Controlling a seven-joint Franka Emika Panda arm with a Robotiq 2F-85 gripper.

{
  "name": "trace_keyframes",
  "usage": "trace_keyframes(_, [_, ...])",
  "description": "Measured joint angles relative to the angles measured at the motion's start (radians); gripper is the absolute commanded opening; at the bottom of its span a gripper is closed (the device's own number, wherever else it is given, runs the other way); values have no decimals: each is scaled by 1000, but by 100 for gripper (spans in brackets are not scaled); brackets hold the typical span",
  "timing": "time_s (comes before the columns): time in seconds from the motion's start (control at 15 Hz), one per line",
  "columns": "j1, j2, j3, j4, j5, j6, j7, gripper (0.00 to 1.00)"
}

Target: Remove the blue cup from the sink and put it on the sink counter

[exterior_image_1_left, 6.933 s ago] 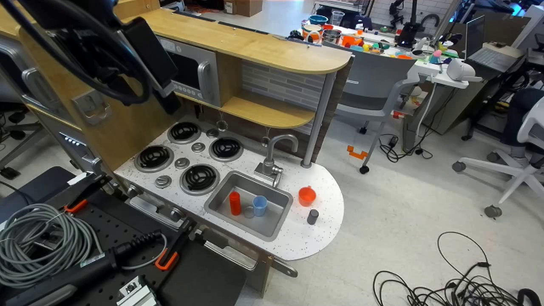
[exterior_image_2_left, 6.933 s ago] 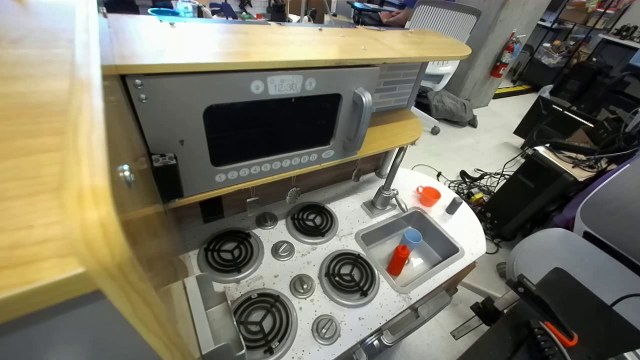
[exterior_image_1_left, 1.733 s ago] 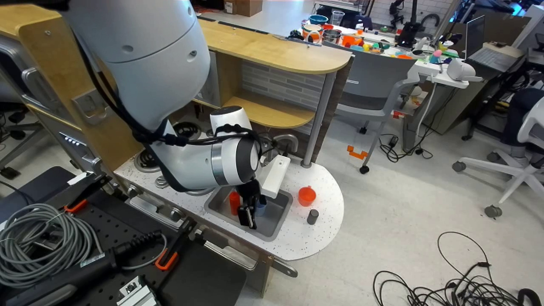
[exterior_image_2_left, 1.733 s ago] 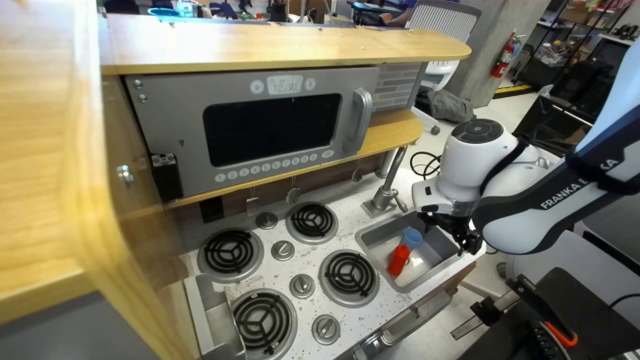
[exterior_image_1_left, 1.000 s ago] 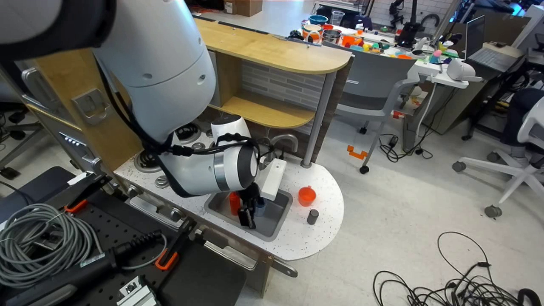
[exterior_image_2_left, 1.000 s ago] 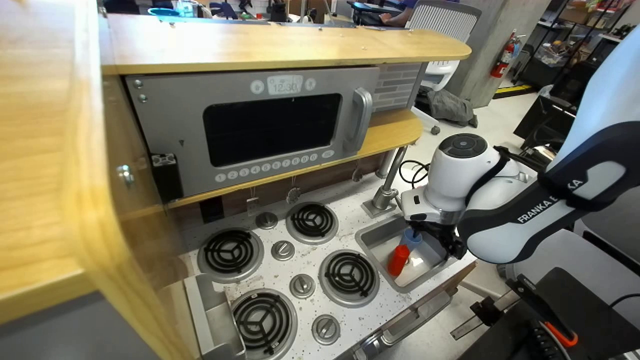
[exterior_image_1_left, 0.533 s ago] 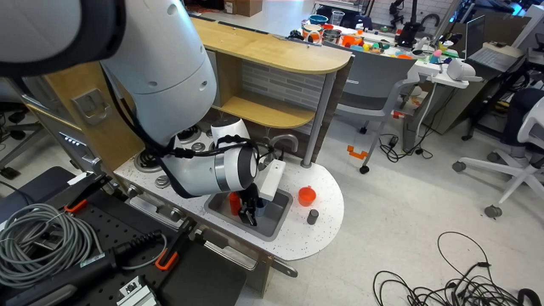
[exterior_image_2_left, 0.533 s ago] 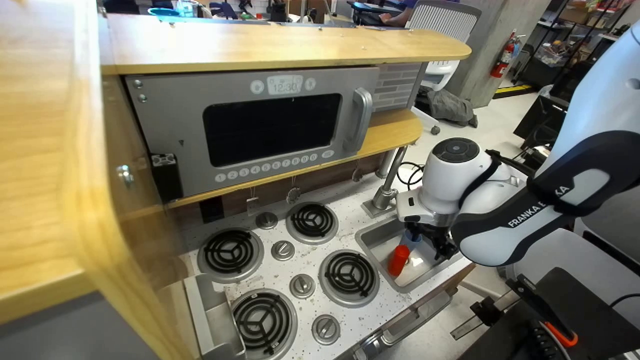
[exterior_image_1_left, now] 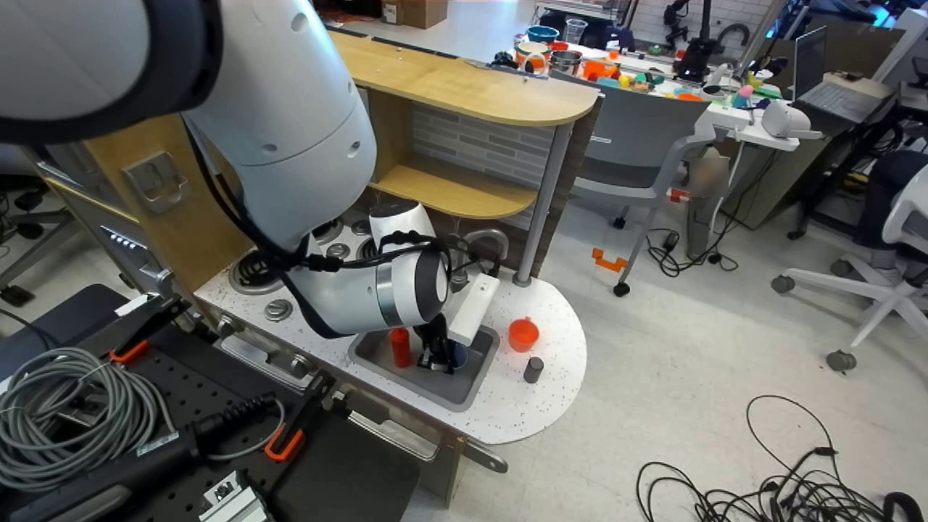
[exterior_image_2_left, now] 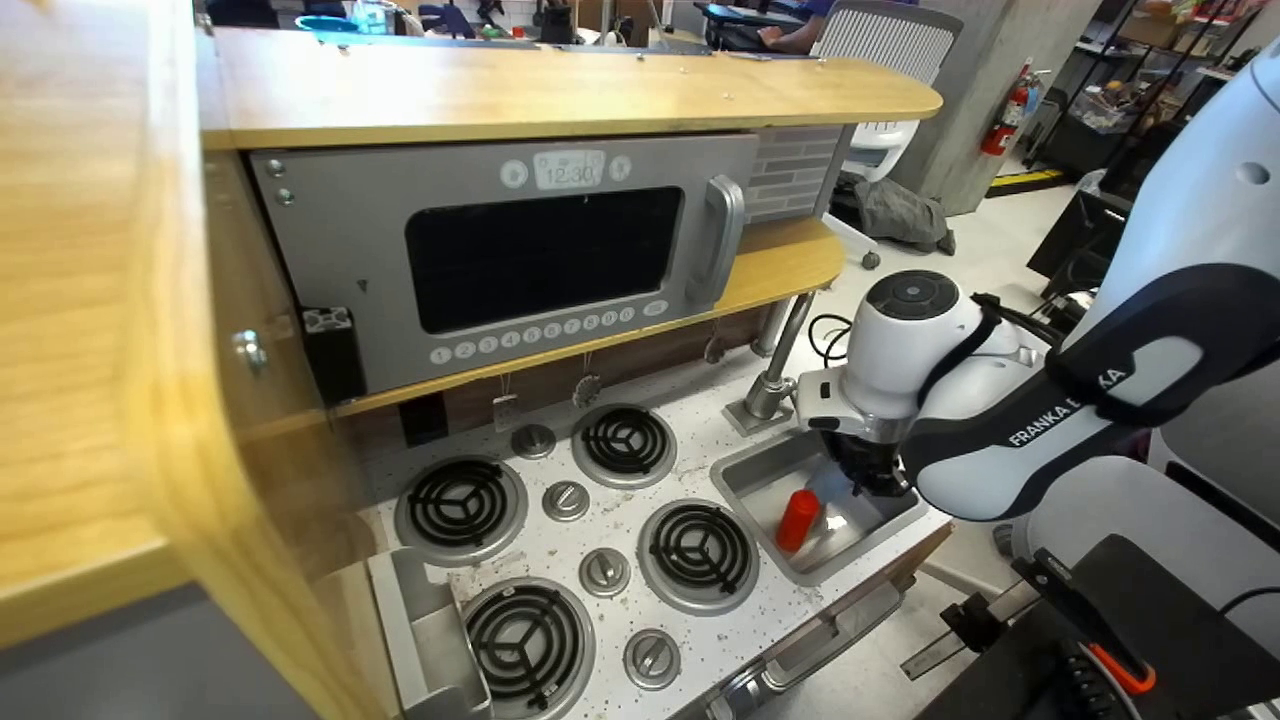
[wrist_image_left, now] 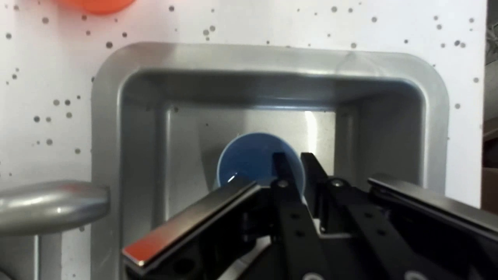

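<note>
The light-blue cup (wrist_image_left: 249,155) is in the grey sink (wrist_image_left: 272,58), its round mouth facing up in the wrist view. My gripper (wrist_image_left: 293,157) is shut on the cup's wall: one finger reaches inside the mouth, while the opposite finger (wrist_image_left: 311,167) lies against the outside. Part of the blue cup (exterior_image_1_left: 461,355) shows beside the gripper (exterior_image_1_left: 437,362) in an exterior view; in an exterior view from elsewhere, the gripper (exterior_image_2_left: 872,478) hides it. Whether the cup touches the basin floor I cannot tell. Around the basin lies the white speckled sink counter (exterior_image_1_left: 558,312).
A red bottle (exterior_image_1_left: 400,348) stands in the sink near the cup. On the counter's rounded end are an orange cup (exterior_image_1_left: 523,335) and a small dark grey cylinder (exterior_image_1_left: 533,370). The faucet's handle (wrist_image_left: 54,206) juts over the basin's edge. Black burners (exterior_image_2_left: 700,555) lie farther along.
My gripper has come down into the sink and closed on the cup's wall. The cup has shifted towards the counter's rounded end. The red bottle has not moved.
</note>
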Motion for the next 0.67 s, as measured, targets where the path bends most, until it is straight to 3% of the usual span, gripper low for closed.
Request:
trace_keyframes(0.33, [1,-39,-13,-28,67,-8,210,1])
trace_keyframes(0.67, [-1,-180,-14,-175,161,-15,377,1])
